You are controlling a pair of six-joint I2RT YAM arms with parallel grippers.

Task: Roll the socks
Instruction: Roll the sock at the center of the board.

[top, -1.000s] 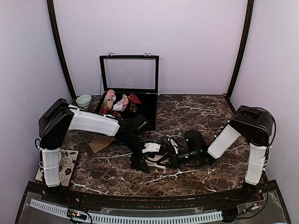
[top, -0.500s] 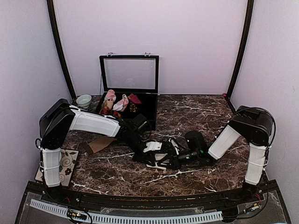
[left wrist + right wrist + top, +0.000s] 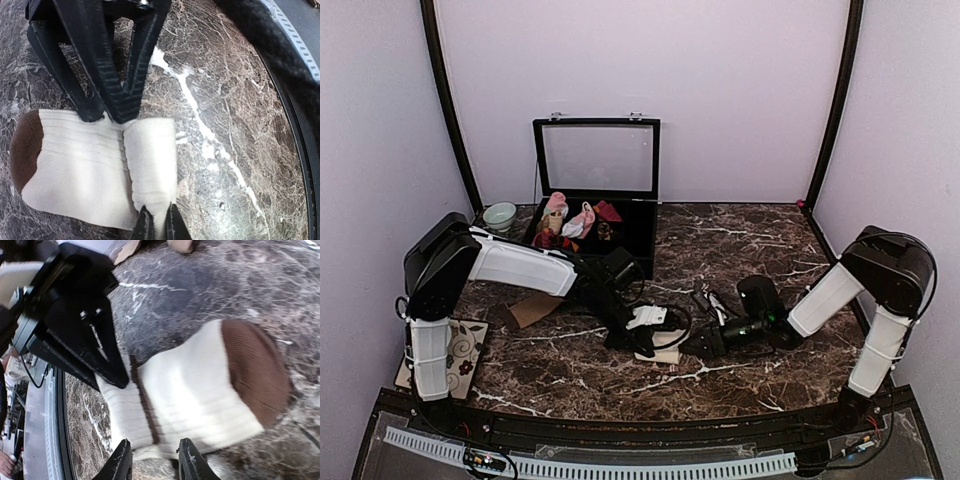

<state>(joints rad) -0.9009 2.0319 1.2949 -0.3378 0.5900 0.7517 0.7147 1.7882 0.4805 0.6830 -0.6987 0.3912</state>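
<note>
A cream sock (image 3: pixel 80 160) with a dark brown toe patch (image 3: pixel 255 370) lies on the marble table (image 3: pixel 760 240), one end folded over into a short roll (image 3: pixel 150 160). My left gripper (image 3: pixel 157 225) is shut on the near edge of that fold. My right gripper (image 3: pixel 152 460) is open at the opposite side, with the sock's edge lying just ahead of its fingers. In the top view the two grippers, left (image 3: pixel 630 335) and right (image 3: pixel 696 345), face each other across the sock (image 3: pixel 660 335). A flat tan-brown sock (image 3: pixel 533 308) lies to the left, beside the left arm.
An open black case (image 3: pixel 642 240) at the back holds pink-and-white and dark red bundles. A pale bowl (image 3: pixel 500 215) stands left of it. A patterned mat (image 3: pixel 465 350) lies by the left arm's base. Black cables (image 3: pixel 710 300) lie behind the right gripper.
My left gripper has shut on the sock's folded end. My right gripper has opened, let go and drawn back to the right.
</note>
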